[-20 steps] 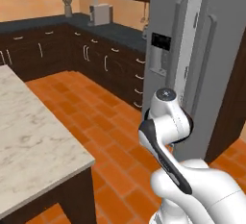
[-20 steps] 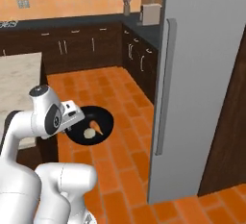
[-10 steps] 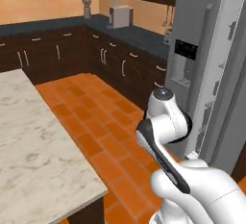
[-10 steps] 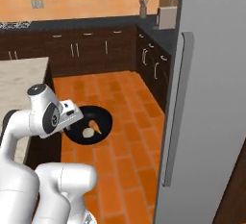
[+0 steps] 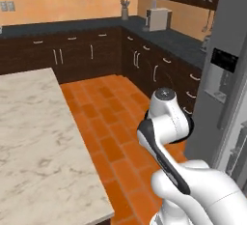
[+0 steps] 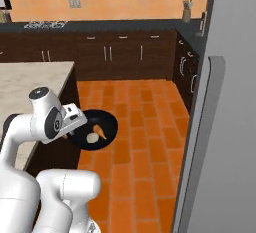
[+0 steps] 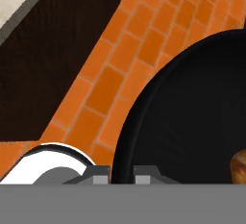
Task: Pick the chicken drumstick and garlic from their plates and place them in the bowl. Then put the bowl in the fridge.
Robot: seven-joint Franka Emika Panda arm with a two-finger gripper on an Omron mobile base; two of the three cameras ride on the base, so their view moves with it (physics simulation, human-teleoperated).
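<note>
My gripper (image 6: 76, 131) is shut on the near rim of the glossy black bowl (image 6: 113, 120) and holds it level above the orange floor, beside the island. In the bowl lie the orange-brown chicken drumstick (image 6: 99, 131) and the off-white garlic (image 6: 92, 138). In the hand view the bowl's rim (image 7: 126, 136) runs down between my fingertips (image 7: 99, 176), and a brown edge of the drumstick (image 7: 239, 167) peeks in at the right. The grey fridge (image 6: 222, 127) rises close on the right; its black dispenser panel (image 5: 225, 60) faces me. The plates are out of view.
The marble island counter (image 5: 34, 137) stretches along my left. Dark wooden cabinets (image 5: 91, 50) with a dark countertop line the back wall and the corner, with a white appliance (image 5: 158, 19) on top. Orange tiled floor (image 6: 145, 142) lies between island and fridge.
The whole picture has shifted in both base views, so the base has moved; the fridge now stands farther to the right. The bowl stays in my shut gripper with both foods inside.
</note>
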